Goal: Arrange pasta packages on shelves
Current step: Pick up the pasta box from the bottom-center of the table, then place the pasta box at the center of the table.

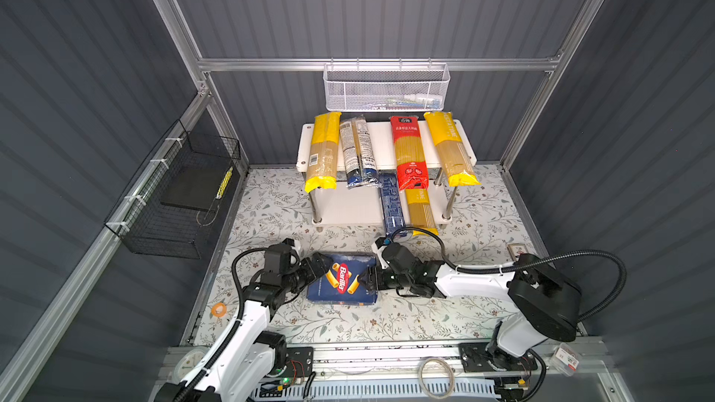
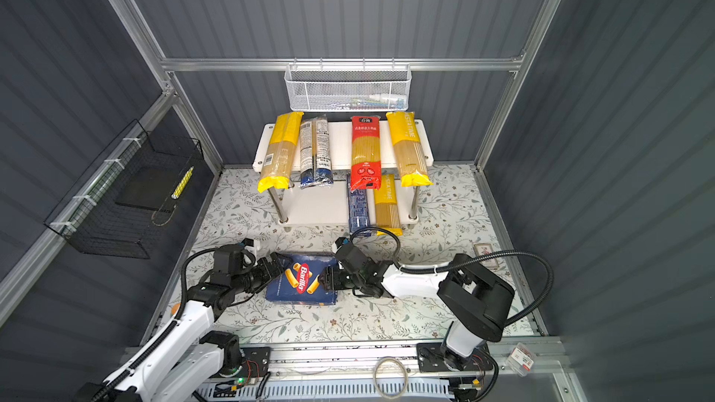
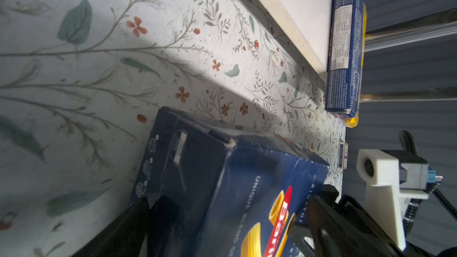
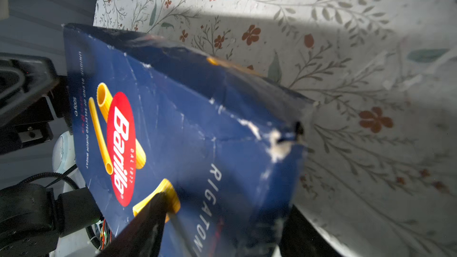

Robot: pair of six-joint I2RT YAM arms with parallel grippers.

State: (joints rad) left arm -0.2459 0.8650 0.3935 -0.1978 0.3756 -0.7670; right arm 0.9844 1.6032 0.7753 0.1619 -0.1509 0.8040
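Right gripper (image 1: 365, 278): clamped on the right end of the wide blue Barilla box (image 1: 342, 284). In the right wrist view, one finger (image 4: 148, 218) lies on the printed face and the other sits below the box.
Left gripper (image 1: 319, 264): jaws spread wide, straddling the box's left end. One finger (image 3: 326, 218) is over the printed face, and no squeeze is visible.
Barilla box position: logo face up, on the floral table cover (image 1: 387, 322), between the two grippers, in front of the shelves (image 1: 381, 141).
Upper tier, left to right in both top views: left yellow bag (image 1: 323, 150), grey-and-dark-blue bag (image 1: 358, 152), red bag (image 1: 408, 152), right yellow bag (image 1: 450, 148). All lie front to back, with their near ends overhanging the front edge.
Lower tier: narrow blue box (image 1: 391, 203) and lower yellow bag (image 1: 421, 210) lie side by side on the right half, their near ends past the board edge.
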